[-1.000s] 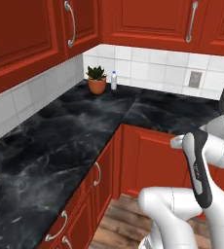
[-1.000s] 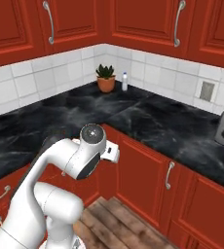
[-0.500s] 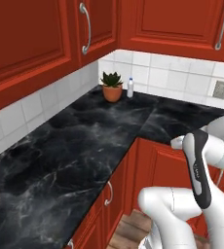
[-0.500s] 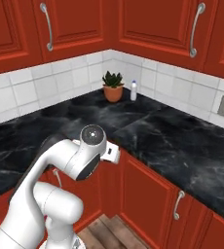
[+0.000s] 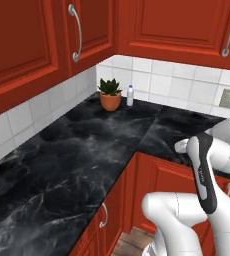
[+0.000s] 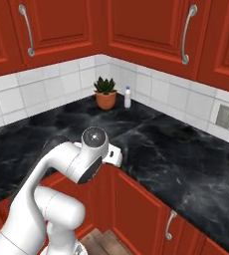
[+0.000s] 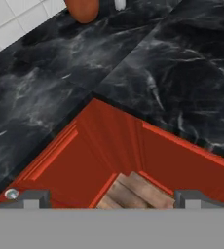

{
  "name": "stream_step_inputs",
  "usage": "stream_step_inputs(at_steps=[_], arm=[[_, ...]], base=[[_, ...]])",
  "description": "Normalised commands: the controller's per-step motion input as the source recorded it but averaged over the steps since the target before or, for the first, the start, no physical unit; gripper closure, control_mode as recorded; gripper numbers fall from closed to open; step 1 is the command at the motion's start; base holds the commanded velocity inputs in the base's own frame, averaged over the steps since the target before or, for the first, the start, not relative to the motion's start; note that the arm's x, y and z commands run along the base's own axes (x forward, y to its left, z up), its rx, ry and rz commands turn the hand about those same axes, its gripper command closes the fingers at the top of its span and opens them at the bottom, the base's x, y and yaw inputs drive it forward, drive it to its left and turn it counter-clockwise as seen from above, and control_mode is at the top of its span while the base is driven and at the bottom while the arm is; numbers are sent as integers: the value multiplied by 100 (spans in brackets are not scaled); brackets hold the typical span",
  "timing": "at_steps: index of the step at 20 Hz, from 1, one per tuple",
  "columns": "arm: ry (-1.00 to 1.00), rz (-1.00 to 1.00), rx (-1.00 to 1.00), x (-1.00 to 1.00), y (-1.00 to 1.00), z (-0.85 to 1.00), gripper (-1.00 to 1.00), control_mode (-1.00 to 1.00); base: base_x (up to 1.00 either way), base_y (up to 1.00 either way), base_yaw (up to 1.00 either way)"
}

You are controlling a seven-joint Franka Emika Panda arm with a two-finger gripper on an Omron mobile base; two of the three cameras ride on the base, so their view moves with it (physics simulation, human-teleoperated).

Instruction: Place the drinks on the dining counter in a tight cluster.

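One of the drinks, a small pale bottle with a blue cap (image 5: 130, 95) (image 6: 127, 97), stands upright at the back corner of the tiled black worktop (image 5: 87, 145) (image 6: 176, 154). Its base shows at the top edge of the hand view (image 7: 119, 4). My gripper (image 7: 111, 198) is open and holds nothing. It hangs off the worktop's inner corner, above the red cupboard fronts (image 7: 114, 151), well short of the bottle. The dining counter is out of view.
A potted plant in a terracotta pot (image 5: 109, 95) (image 6: 105, 93) stands just left of the bottle. Red wall cupboards (image 5: 47, 35) (image 6: 151, 25) hang over the worktop. A wall socket (image 5: 229, 98) (image 6: 222, 114) sits in the tiles at the right. Wooden floor (image 7: 133, 192) lies below the gripper.
The whole picture has shifted: the base has driven toward the corner, so the plant and the bottle look nearer and larger. The arm keeps its pose and the gripper stays open.
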Motion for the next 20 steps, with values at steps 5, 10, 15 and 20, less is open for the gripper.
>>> stream_step_inputs(at_steps=[5, 10, 15, 20], arm=[[0, 0, 0, 0, 0, 0, -100, 100], [0, 0, 0, 0, 0, 0, -100, 100], [0, 0, 0, 0, 0, 0, -100, 100], [0, 0, 0, 0, 0, 0, -100, 100]], base=[[55, -9, 0], [59, -11, 0], [59, -2, 0], [36, 0, 0]])
